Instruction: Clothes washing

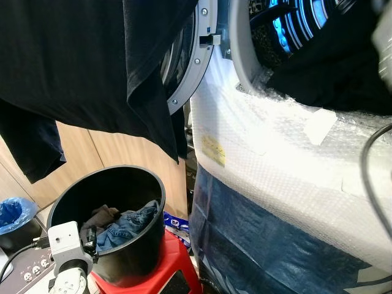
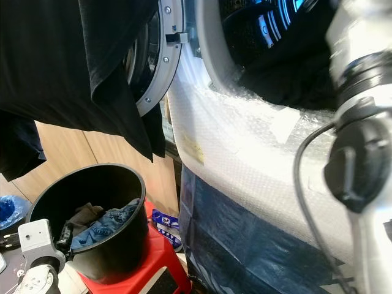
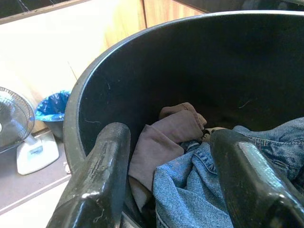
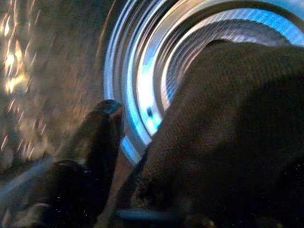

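Observation:
A black bucket (image 1: 131,184) on a red stool (image 1: 174,275) holds blue jeans (image 3: 199,185) and a brown garment (image 3: 161,137). My left gripper (image 3: 171,137) hovers open just over the bucket's rim, its fingers (image 3: 102,171) either side of these clothes and gripping nothing. A large black garment (image 1: 92,61) hangs in front of the open washer door (image 1: 195,58). A dark garment (image 1: 331,73) lies in the drum mouth (image 2: 257,24). My right gripper (image 4: 180,118) is at the drum, one finger (image 4: 102,137) bare, the other hidden under dark cloth (image 4: 228,133).
The washer front is wrapped in bubble wrap (image 1: 275,153) over blue sheeting (image 1: 257,245). Wooden cupboard fronts (image 1: 122,153) stand behind the bucket. A blue-lined bin (image 1: 15,214) and a white fan (image 3: 14,118) stand on the floor to the left. My right arm's cable (image 2: 306,202) hangs near the washer.

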Controlling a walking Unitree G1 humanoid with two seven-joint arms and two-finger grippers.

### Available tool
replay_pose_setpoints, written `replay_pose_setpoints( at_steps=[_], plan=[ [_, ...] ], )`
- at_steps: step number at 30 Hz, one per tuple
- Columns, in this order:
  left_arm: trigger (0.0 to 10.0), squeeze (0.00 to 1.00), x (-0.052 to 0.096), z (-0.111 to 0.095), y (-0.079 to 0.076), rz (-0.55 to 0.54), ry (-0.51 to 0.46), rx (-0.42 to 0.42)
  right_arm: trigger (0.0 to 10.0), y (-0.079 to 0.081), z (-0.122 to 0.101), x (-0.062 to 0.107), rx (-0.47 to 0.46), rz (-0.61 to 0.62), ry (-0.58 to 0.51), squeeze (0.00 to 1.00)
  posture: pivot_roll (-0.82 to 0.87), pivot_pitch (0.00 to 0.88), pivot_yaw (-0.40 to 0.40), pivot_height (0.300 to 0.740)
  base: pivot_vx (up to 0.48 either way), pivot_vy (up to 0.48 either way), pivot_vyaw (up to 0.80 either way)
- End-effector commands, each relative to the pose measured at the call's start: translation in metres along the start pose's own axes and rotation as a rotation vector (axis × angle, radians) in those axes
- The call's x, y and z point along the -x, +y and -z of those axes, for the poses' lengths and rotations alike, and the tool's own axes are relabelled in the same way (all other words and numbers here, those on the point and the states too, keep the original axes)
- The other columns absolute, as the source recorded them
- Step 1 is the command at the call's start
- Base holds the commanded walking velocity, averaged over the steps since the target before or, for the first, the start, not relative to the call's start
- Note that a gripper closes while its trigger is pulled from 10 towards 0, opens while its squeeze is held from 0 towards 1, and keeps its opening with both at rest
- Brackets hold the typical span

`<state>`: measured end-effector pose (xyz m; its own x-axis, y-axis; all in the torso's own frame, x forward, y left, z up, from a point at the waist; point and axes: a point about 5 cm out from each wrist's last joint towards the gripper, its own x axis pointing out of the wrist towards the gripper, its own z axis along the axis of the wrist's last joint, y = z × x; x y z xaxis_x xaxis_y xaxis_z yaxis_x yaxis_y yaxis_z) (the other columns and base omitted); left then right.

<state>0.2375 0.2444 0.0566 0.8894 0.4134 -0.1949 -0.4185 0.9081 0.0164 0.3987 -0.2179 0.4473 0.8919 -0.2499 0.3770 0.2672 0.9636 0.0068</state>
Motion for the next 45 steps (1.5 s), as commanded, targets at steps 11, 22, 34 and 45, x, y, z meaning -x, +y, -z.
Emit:
replay_pose_setpoints(
  at_steps=[11,22,34,45],
  plan=[
    [10.0,0.0,0.005,0.01,-0.005,0.079,0.07,-0.049,10.0,0.013,0.05,0.006,-0.166,-0.039,0.118,0.8,0.11,0.0,0.066,0.74,0.0,0.0,0.0],
    [10.0,0.0,0.006,0.012,-0.006,0.104,0.084,-0.064,10.0,0.0,0.041,0.025,-0.087,0.083,-0.047,0.0,0.09,0.0,0.073,0.74,0.0,0.0,0.0],
    [10.0,0.0,0.007,0.014,-0.003,0.107,0.094,-0.075,10.0,0.005,0.036,0.079,-0.047,0.027,-0.157,0.0,0.09,0.0,0.077,0.74,0.0,0.0,0.0],
    [10.0,0.0,0.007,0.013,-0.002,0.112,0.099,-0.081,10.0,-0.007,0.046,0.102,0.065,-0.216,-0.068,0.0,0.08,0.0,0.08,0.74,0.0,0.0,0.0]
  ],
)
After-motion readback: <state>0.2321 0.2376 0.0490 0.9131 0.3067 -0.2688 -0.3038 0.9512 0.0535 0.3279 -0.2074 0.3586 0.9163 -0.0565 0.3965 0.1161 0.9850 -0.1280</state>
